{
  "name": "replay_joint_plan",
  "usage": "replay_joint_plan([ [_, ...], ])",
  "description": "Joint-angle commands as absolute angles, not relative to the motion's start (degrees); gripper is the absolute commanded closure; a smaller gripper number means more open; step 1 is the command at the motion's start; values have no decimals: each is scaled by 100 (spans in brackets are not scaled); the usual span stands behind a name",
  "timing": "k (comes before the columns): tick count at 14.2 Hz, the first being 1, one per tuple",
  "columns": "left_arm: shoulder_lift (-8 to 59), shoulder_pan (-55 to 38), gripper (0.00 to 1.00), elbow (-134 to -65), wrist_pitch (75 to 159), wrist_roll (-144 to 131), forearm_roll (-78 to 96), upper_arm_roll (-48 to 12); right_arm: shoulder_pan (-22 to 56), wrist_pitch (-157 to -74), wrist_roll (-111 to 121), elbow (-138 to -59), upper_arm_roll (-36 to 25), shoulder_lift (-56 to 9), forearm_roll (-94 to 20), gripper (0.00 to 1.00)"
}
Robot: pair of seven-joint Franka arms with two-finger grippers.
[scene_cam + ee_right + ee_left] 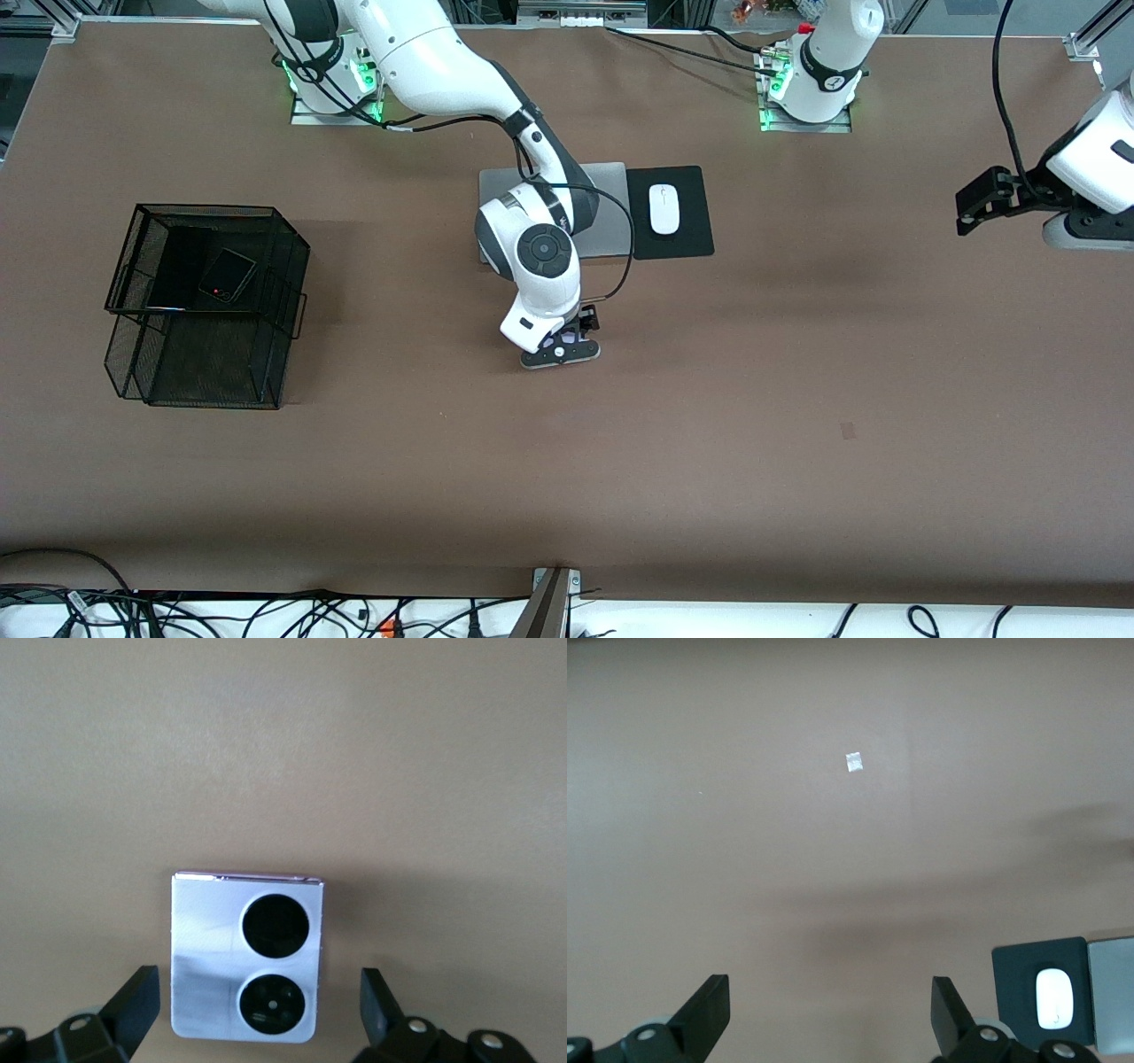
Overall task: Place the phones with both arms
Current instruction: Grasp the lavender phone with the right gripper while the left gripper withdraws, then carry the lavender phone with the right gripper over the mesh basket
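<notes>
The lavender-white phone [246, 957] with two black circles lies flat on the brown table, mid-table. My right gripper [257, 1008] is low over it and open, with one finger on each side and a gap to both. In the front view the right gripper [560, 353] covers most of this phone [565, 338]. A small squarish black phone [228, 275] and a long slim black phone [182, 264] lie in the upper tier of a black mesh basket [208, 209] at the right arm's end. My left gripper [1076, 232] waits high at the left arm's end, open [830, 1014] and holding nothing.
A white mouse [664, 208] sits on a black pad [691, 235] beside a grey slab [607, 186], farther from the front camera than the lavender phone. The left wrist view also shows the mouse [1054, 997]. A small pale mark [854, 763] is on the table.
</notes>
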State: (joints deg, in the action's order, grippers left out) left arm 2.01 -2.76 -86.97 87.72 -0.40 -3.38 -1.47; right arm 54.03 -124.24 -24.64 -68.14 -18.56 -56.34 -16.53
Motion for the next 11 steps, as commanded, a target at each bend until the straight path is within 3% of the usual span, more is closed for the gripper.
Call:
replay_joint_plan([
  [1,-219,-193,0,-9201,8903,105,-36,-202,5423,-12506,-2566,-6680,-1828,-5774,-1564,0],
  [11,-247,-264,0,-9299,9017,44,132,-272,5423,-13043,-2523,-6917,-1731,-5845,-1564,0],
])
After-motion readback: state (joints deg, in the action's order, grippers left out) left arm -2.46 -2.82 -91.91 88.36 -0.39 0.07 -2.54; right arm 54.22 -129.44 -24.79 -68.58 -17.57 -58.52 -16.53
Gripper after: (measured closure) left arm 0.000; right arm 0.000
